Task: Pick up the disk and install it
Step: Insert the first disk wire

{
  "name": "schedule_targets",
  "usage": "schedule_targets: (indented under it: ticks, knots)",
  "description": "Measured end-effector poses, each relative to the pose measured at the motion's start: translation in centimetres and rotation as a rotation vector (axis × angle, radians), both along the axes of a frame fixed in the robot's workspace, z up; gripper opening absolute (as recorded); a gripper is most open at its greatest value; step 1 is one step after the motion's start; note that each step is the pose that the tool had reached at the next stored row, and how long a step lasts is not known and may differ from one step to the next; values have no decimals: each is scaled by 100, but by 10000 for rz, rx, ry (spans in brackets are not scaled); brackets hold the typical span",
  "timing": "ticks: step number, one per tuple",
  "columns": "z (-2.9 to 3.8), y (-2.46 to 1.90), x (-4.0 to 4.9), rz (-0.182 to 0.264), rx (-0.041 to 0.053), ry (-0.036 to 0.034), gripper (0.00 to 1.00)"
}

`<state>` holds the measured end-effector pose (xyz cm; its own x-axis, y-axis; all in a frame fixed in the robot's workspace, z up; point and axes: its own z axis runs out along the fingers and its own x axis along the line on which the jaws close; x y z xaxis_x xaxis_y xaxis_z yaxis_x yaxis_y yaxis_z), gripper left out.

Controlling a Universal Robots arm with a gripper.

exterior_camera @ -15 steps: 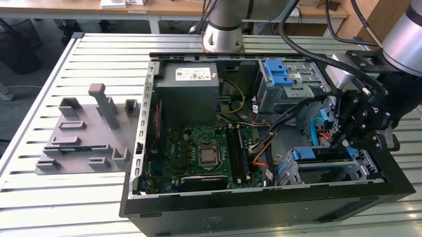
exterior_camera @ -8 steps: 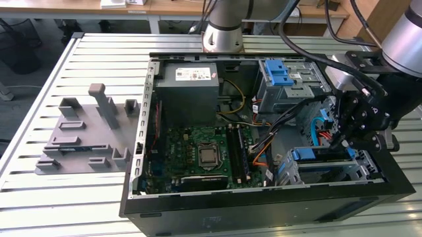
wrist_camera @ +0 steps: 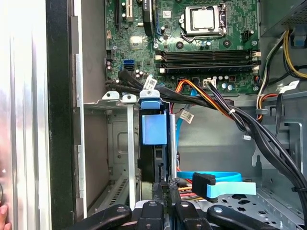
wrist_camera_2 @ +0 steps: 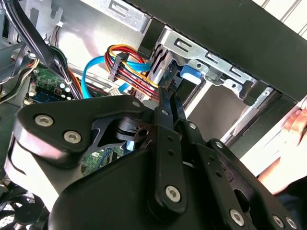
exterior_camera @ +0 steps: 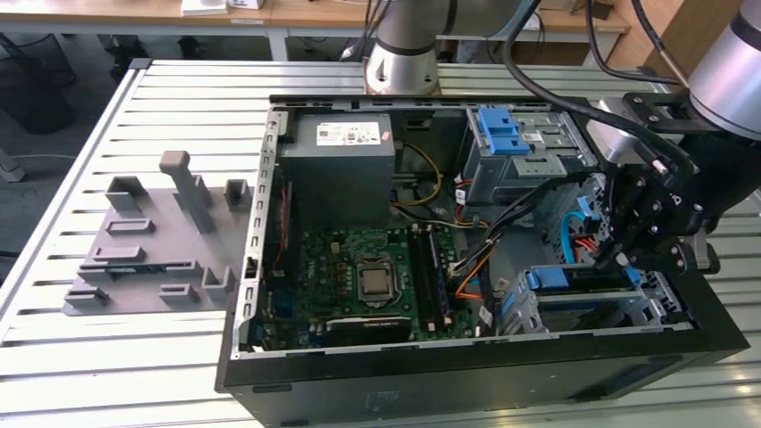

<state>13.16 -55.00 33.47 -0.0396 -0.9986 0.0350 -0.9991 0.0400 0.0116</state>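
The disk (exterior_camera: 585,280) sits edge-up in the drive cage (exterior_camera: 648,312) at the front corner of the open computer case, on the exterior view's right. Its blue plastic rail end (wrist_camera: 154,128) and dark body (wrist_camera: 152,163) show between the cage's metal walls in the first wrist view, and the blue end (wrist_camera_2: 189,73) shows in the second. My gripper (exterior_camera: 616,260) hangs right over the disk's rear end, fingers nearly closed, most likely with something thin between them. The fingertips (wrist_camera: 163,188) point at the disk's edge next to a black cable plug (wrist_camera: 176,183).
Bundled black, orange and blue cables (wrist_camera: 225,110) run close past the cage. The motherboard (exterior_camera: 369,276), grey power supply (exterior_camera: 337,165) and a blue latch (exterior_camera: 502,132) fill the case. A grey fixture (exterior_camera: 149,241) lies on the table. A person's hand (wrist_camera_2: 295,125) is beside the case.
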Motion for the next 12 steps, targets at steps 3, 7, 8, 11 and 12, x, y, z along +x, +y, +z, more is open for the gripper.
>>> schedule_targets:
  ticks: [3,7,8,11,12]
  knots:
    - [5,-7,2,-2,57,10,16]
    - [4,-27,6,-14,124,22,16]
    - [2,-29,6,-15,143,22,16]
    - [-2,-32,7,-16,227,24,16]
    - [-3,-32,7,-16,281,24,16]
